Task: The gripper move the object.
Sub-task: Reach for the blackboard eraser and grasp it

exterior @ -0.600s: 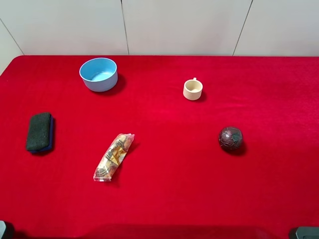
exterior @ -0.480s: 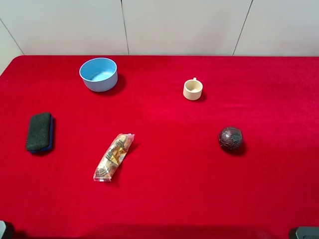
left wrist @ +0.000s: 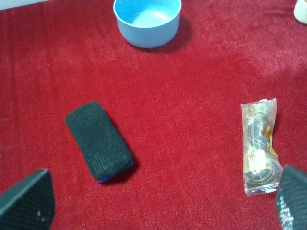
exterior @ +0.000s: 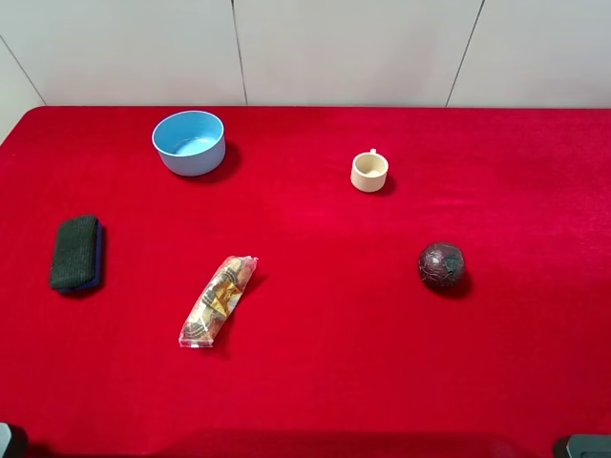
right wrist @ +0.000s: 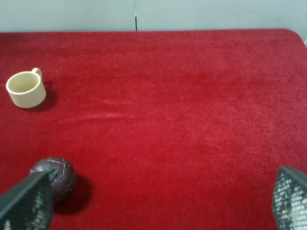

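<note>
The sponge (exterior: pixel 75 252) was lying flat on the red cloth (exterior: pixel 325 363) over at the left edge of the table, dark rough side up with a sliver of the blue layer showing along its edge. Nothing was touching it. The blue bowl (exterior: pixel 189 141) sat well behind it toward the wall, and the clear-wrapped snack packet (exterior: pixel 219 300) was off to its right, closer to the front.

In the left wrist view, the left gripper (left wrist: pixel 158 203) had its jaws spread wide, with only the two dark fingertips (left wrist: pixel 26 201) poking into the corners of the shot. The sponge lay out ahead of them, angled and clear of both, with the bowl further on and the packet near the other fingertip.

The right gripper (right wrist: pixel 158 203) was the same deal: jaws wide apart, holding nothing, mesh-patterned fingertips (right wrist: pixel 290 201) at the corners. The dark round ball (exterior: pixel 441 265) was just beside one of them, whether touching I couldn't tell, and the cream cup (exterior: pixel 368 172) was further back.
</note>
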